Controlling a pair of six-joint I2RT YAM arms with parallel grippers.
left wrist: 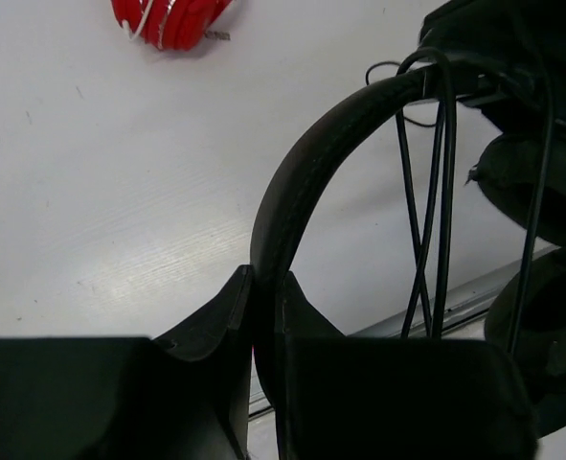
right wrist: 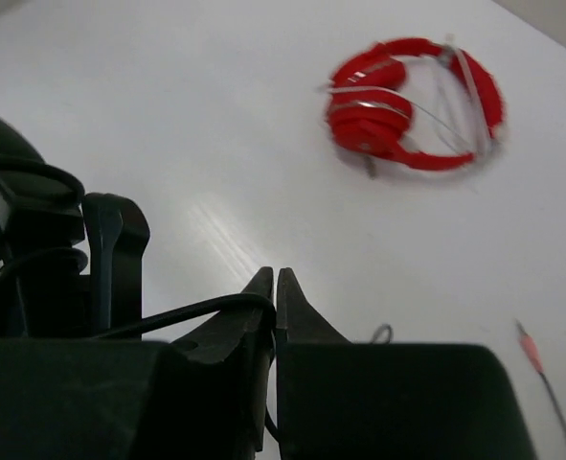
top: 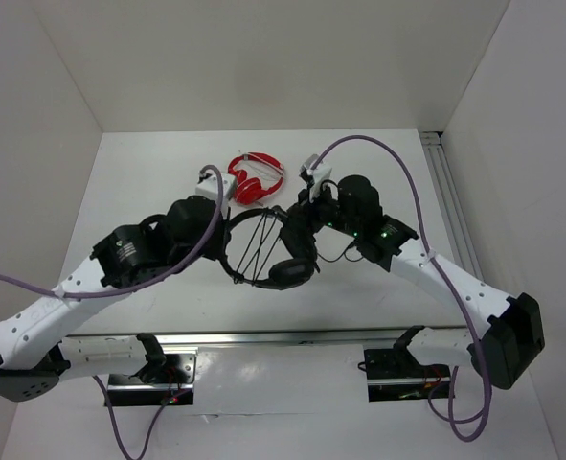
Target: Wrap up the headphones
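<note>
The black headphones [top: 284,265] hang between my two grippers over the middle of the table. Their headband [left wrist: 311,144] arcs up from my left gripper [left wrist: 265,287], which is shut on it. Several turns of the thin black cable [left wrist: 426,220] cross the headband's span. My right gripper [right wrist: 275,283] is shut on the cable [right wrist: 187,309], close to the headphones' dark earcup [right wrist: 19,220] at its left. In the top view the left gripper [top: 223,241] is at the headband's left and the right gripper [top: 297,218] at its upper right.
Smaller red headphones [top: 256,177] lie on the table behind the grippers, also in the right wrist view [right wrist: 412,115]. A cable plug [right wrist: 530,345] lies on the table at right. White walls enclose the table; a metal rail [top: 263,337] runs along the near edge.
</note>
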